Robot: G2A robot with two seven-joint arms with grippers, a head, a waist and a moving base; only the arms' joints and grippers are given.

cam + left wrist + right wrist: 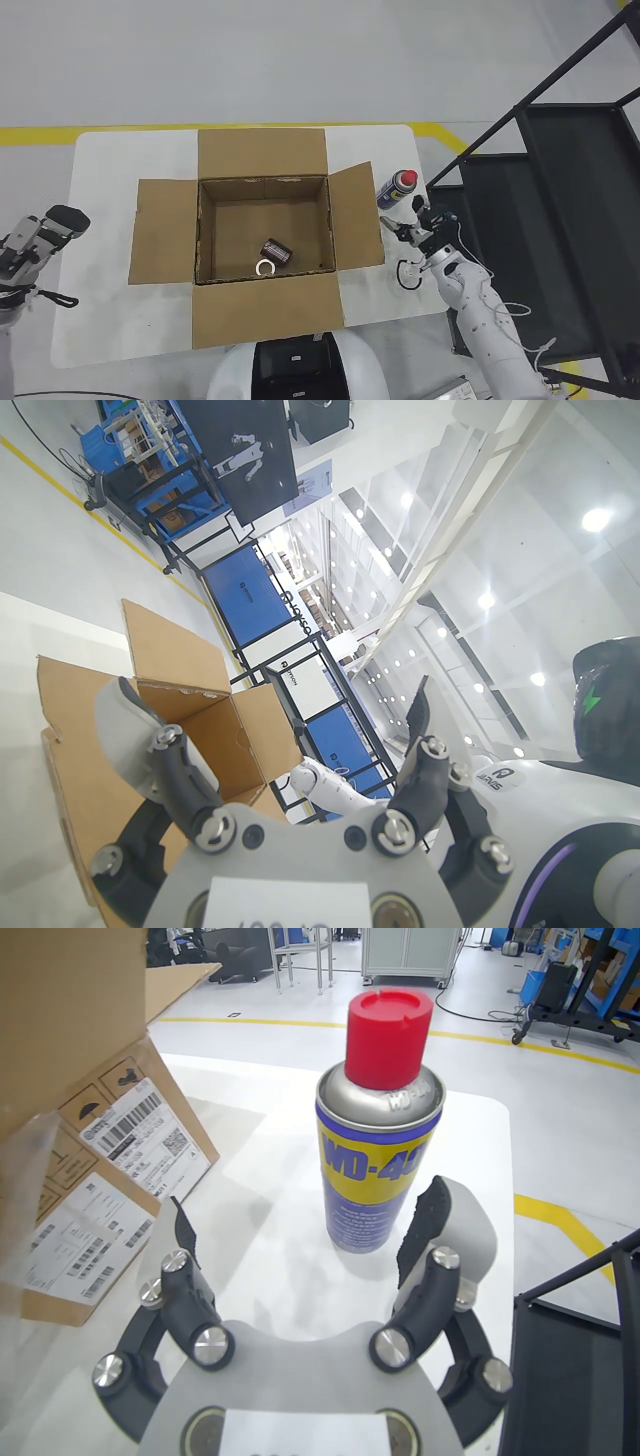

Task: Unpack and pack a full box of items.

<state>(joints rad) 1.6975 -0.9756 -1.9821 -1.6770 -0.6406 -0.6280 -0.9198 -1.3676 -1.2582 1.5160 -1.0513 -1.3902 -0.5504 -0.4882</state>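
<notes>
The spray can (378, 1148) stands upright on the table (250, 1153), red cap up, just beside the right flap of the box (263, 155). The right gripper (305, 1200) sits low in front of it, fingers spread wide and holding nothing. The can's base is just past the fingertips, not touching. For a clean grab, I'd say slide in until the pads straddle the body below the shoulder, then close squarely so it can't tip. Inside the box lie a dark little canister (276, 250) and a white ring (266, 267). Well apart, the left gripper (272, 695) hangs open and empty.
</notes>
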